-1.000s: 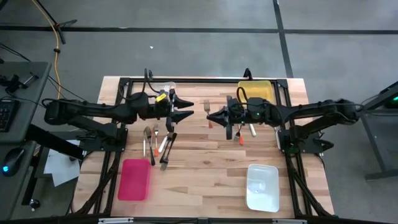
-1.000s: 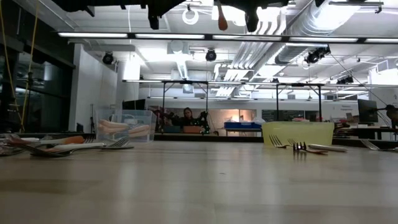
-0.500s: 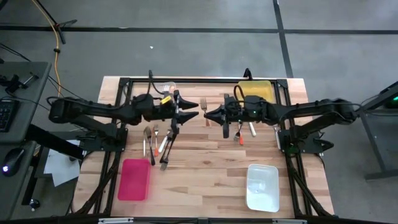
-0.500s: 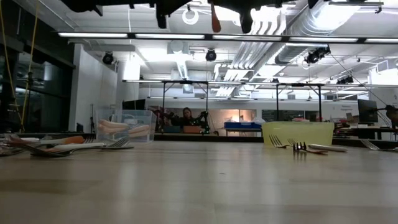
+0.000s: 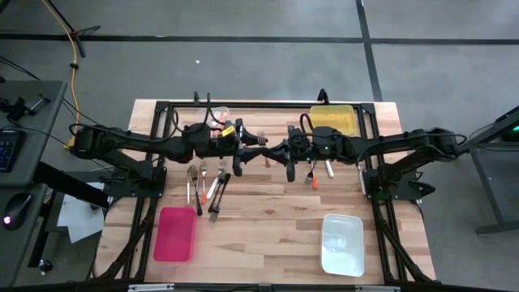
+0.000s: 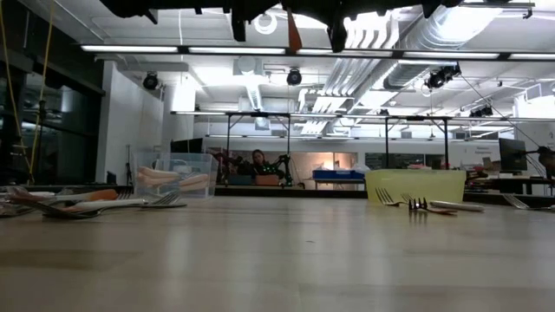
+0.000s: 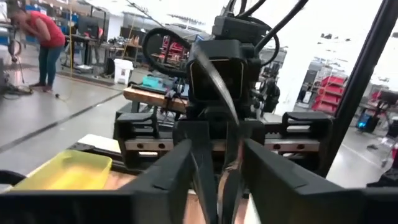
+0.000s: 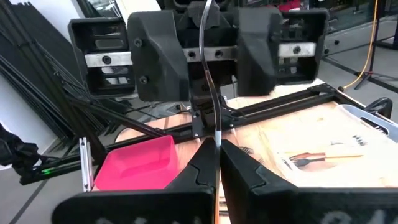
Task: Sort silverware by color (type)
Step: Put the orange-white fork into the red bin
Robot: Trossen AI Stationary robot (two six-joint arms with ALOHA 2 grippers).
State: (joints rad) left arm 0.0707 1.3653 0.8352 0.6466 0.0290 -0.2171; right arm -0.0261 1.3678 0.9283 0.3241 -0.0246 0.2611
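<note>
Where both hands meet, right hand (image 5: pixel 280 152) pinching utensil (image 8: pixel 210 87), handle hanging below.

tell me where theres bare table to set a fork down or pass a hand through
Bare wood lies between the pink bin and the white bin, along the near half of the table. It is crowded by the silverware pile left of center, by the loose forks near the yellow bin, and mid-table where the left gripper meets the right gripper.

Both arms reach inward, level above the worktop's middle; the left hand (image 5: pixel 258 144) stands part-open, meeting the pinched-shut right hand (image 5: pixel 274 149) tip to tip.
</note>
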